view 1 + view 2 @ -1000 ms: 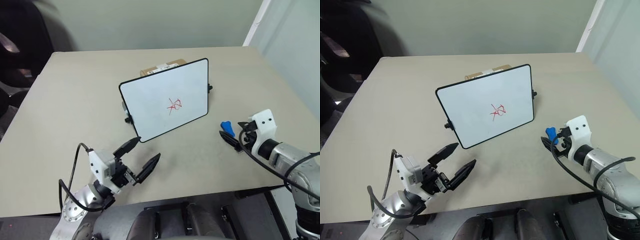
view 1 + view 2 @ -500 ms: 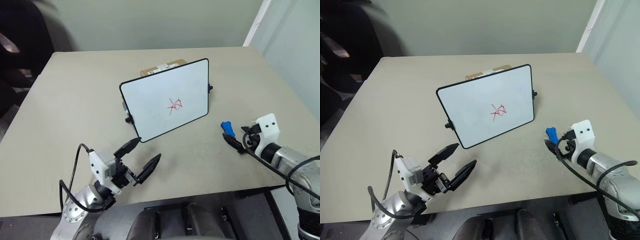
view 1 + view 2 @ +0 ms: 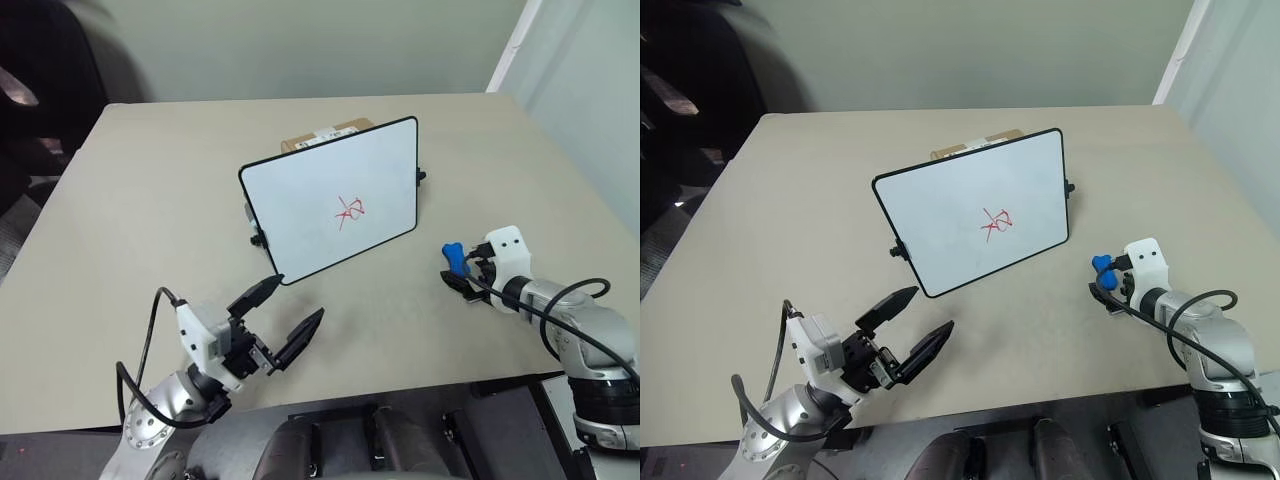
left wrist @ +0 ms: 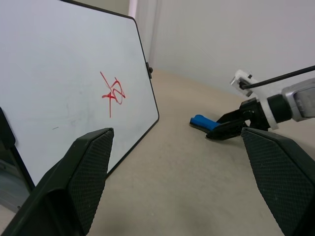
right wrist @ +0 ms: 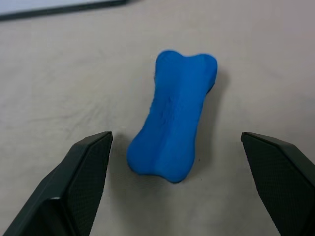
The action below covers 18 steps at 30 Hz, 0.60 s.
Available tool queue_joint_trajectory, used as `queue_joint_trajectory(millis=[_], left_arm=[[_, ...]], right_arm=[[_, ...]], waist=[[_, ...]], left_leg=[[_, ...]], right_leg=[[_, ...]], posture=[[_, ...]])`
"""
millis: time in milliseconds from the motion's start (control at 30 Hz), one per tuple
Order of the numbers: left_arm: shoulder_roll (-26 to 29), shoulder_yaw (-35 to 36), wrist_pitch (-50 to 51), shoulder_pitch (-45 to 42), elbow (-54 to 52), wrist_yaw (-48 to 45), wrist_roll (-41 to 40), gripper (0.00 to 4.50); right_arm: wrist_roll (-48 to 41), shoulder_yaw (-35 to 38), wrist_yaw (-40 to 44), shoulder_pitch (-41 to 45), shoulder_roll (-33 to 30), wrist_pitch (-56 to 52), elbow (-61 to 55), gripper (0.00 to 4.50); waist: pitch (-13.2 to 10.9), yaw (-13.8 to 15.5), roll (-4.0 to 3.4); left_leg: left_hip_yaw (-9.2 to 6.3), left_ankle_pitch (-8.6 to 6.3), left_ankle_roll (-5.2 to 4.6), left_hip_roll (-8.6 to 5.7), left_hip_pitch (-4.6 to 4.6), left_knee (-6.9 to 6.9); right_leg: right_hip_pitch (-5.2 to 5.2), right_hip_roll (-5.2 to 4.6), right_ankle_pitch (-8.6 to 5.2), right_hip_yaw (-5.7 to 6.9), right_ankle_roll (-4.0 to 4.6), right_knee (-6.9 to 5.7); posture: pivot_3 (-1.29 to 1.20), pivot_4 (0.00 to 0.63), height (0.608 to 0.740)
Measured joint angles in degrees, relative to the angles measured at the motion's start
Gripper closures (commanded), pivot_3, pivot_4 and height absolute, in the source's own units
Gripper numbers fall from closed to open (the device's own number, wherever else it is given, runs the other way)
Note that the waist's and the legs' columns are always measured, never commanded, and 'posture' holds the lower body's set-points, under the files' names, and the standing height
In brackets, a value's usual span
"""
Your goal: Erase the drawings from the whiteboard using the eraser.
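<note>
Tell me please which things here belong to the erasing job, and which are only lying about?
For the job:
- whiteboard, standing propped on the table
- red drawings on its face
- blue eraser, lying on the table between the open right gripper fingers

Only lying about:
- brown cardboard box behind the board
- the table itself

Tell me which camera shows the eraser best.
The right wrist view: the eraser lies large and whole between the open fingers. The left wrist view shows it small and partly hidden; the eye views show a blue speck.
</note>
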<state>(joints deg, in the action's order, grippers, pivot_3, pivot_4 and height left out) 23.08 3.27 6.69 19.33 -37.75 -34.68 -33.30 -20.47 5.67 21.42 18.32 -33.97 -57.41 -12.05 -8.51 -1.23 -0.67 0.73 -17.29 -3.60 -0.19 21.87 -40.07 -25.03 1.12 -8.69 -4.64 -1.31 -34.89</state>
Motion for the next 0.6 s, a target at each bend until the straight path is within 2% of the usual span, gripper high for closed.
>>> queue_joint_trajectory(millis=[67,167,467,600], left_arm=[[0.0,0.1,0.0,0.0,-0.1,0.0,-0.2,0.00],[0.0,0.1,0.0,0.5,-0.2,0.1,-0.3,0.00],[0.0,0.2,0.0,0.8,-0.7,0.2,-0.3,0.00],[0.0,0.2,0.0,0.7,-0.7,0.3,-0.3,0.00]], right_arm=[[0.3,-0.3,0.0,1.3,0.0,-0.4,1.0,0.07],[1.2,-0.9,-0.1,2.6,0.0,-0.8,2.4,0.67],[1.7,-1.5,0.1,3.5,-0.4,-2.8,2.4,3.68],[1.5,-1.5,0.9,2.9,-1.4,-3.5,0.8,3.68]], waist=[[0.0,0.0,0.00],[0.0,0.0,0.00],[0.0,0.0,0.00],[0.0,0.1,0.00]], left_leg=[[0.01,0.00,0.00,0.00,0.00,0.00],[0.01,0.00,0.01,0.00,0.00,0.00],[0.01,-0.01,-0.02,0.00,-0.02,-0.02],[0.01,0.00,-0.01,0.00,-0.01,-0.03]], right_leg=[[0.00,0.00,0.00,0.00,0.00,-0.01],[-0.01,0.00,0.00,0.00,0.01,-0.01],[-0.01,0.00,0.01,0.01,0.02,-0.01],[0.00,-0.01,0.01,0.00,0.02,0.00]], posture=[[0.00,0.150,0.740],[0.00,0.150,0.740],[0.00,0.150,0.740],[0.00,0.150,0.740]])
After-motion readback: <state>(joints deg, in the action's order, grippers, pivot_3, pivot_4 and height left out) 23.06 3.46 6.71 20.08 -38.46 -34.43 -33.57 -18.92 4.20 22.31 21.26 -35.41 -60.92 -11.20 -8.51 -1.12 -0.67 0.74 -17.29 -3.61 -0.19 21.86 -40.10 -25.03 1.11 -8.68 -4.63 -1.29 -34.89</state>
